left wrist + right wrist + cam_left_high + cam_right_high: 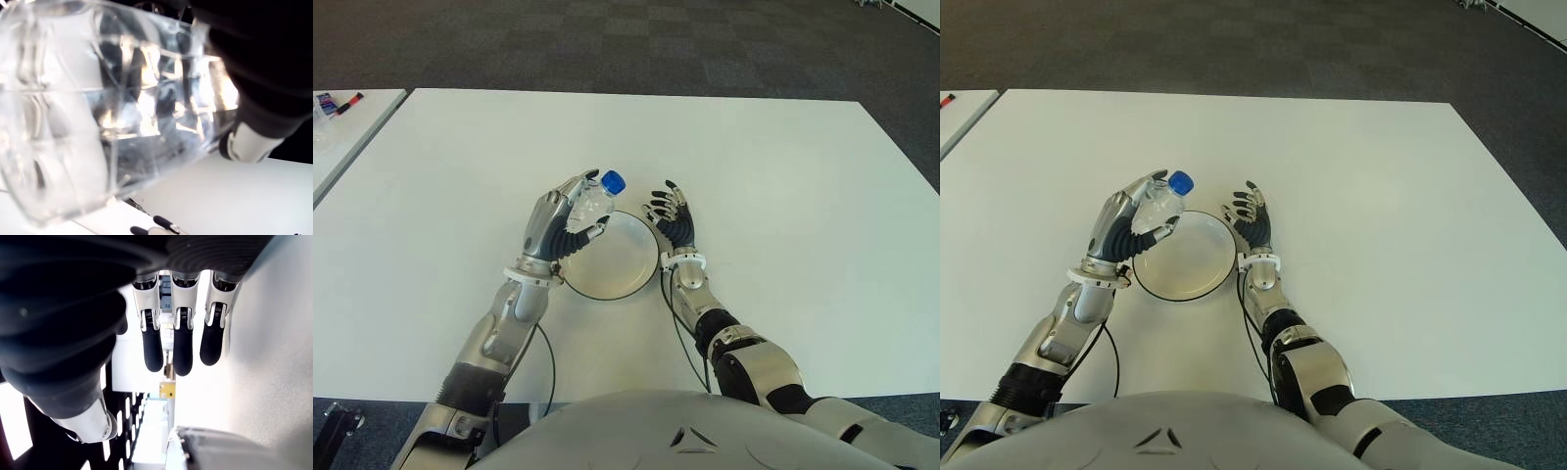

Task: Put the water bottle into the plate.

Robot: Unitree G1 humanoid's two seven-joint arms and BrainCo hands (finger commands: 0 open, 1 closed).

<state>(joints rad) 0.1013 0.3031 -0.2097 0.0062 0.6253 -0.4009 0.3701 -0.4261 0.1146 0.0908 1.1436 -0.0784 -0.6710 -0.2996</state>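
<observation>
Far off on my left I see the corner of another table with a red and black marker lying on it. In front of me is the big white table, and past it the dark carpet floor. My left hand is up over the left edge of the plate. Its fingers are wrapped around the water bottle, with the thumb on the near side and the other fingers curled over the far side. The bottle is clear and crinkly, and it has a blue cap. It is tipped, with the cap pointing up and to the right, over the far left rim of the plate. In my left wrist view the clear bottle fills almost everything, right up against the hand. I cannot tell if the bottom of the bottle touches the plate. The plate is round and white with a dark rim, and it sits flat on the table between my two hands. My right hand is just beside the right edge of the plate. Its fingers are loosely bent, curling to the left, and they hold nothing. A thin black cable runs along each arm.
</observation>
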